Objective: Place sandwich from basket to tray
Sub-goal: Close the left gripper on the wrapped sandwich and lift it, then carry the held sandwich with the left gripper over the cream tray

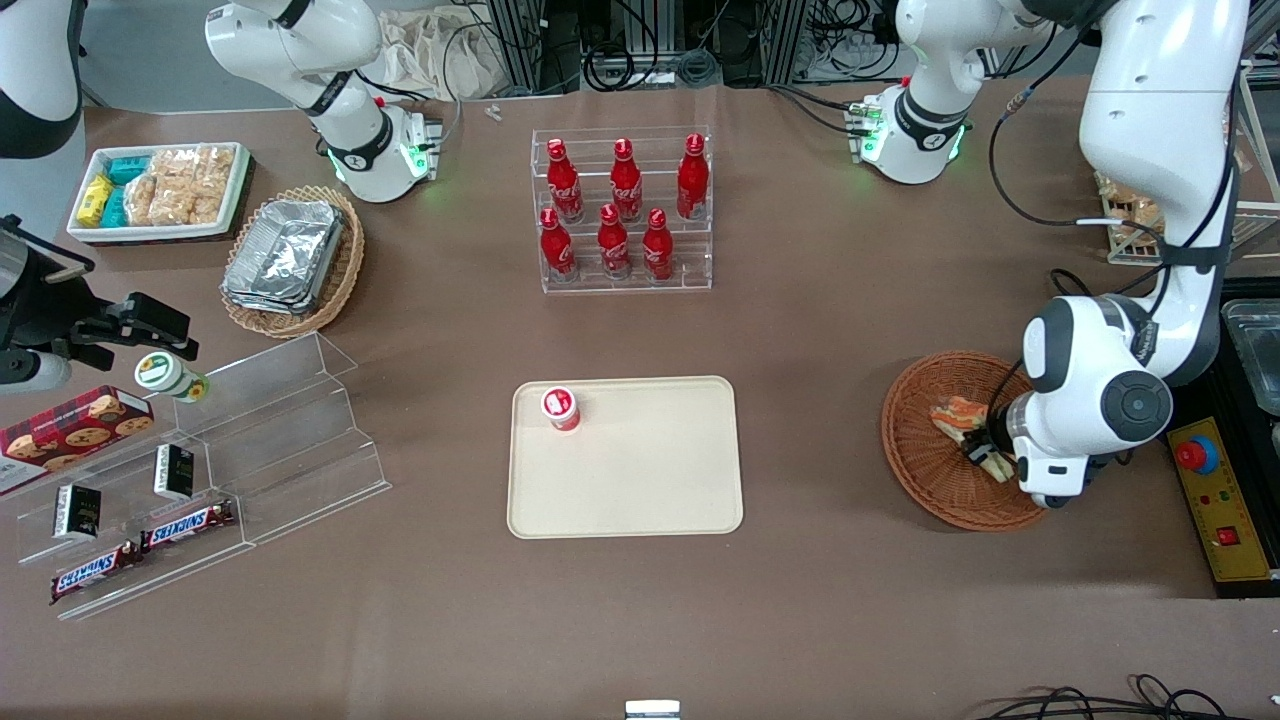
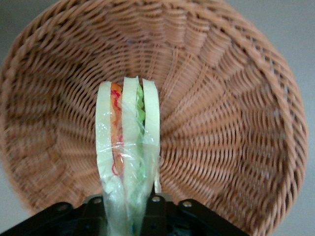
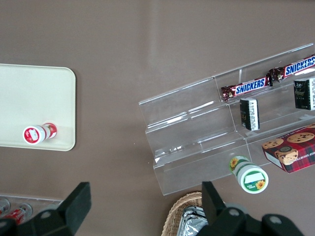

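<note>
The tray lies flat at mid-table, nearer the front camera than the rack of red bottles. One small red-capped bottle stands on it in the corner nearest that rack and toward the parked arm's end; the rest of its surface is bare. Toward the working arm's end sits the basket, well apart from the tray. The gripper is down inside the basket, with the arm's wrist housing directly above it. In the wrist view the sandwich stands on edge, its bread layers upright and its wrapped lower end running down between the fingers. The fingers are closed onto it at a narrow gap and appear to grip that lower end. Whether the sandwich has left the basket floor cannot be told. Judgement: the step in hand is the lift-out. It should go straight up until the wedge clears the wicker rim, since a sideways pull could drag the basket. The carry should then end over the bare part of the tray, clear of the small bottle.
</note>
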Motion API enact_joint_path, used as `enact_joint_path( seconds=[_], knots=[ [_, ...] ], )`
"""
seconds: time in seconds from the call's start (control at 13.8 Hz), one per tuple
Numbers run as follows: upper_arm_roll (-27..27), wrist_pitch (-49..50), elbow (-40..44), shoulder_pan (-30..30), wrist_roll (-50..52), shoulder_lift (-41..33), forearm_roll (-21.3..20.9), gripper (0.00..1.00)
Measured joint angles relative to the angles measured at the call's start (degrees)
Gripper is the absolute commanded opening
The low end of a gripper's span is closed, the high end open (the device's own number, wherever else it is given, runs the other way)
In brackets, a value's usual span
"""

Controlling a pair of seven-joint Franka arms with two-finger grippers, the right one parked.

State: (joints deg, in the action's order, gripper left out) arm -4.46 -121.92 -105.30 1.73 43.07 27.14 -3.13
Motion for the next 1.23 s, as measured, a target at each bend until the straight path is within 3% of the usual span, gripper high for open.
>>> enact_joint_path(
  seconds=[0.36, 0.65, 0.94, 1.23],
  knots=[
    [-3.0, 13.0, 4.2, -7.1, 0.1, -6.4, -0.1, 0.08],
    [-5.0, 13.7, 8.5, -15.4, -3.3, -6.5, -0.2, 0.04],
    [-7.0, 4.7, 9.8, -20.5, -8.1, -3.8, -0.3, 0.0],
    [-7.2, -5.8, 12.0, -24.5, -10.7, 3.8, -0.3, 0.0]
  ],
)
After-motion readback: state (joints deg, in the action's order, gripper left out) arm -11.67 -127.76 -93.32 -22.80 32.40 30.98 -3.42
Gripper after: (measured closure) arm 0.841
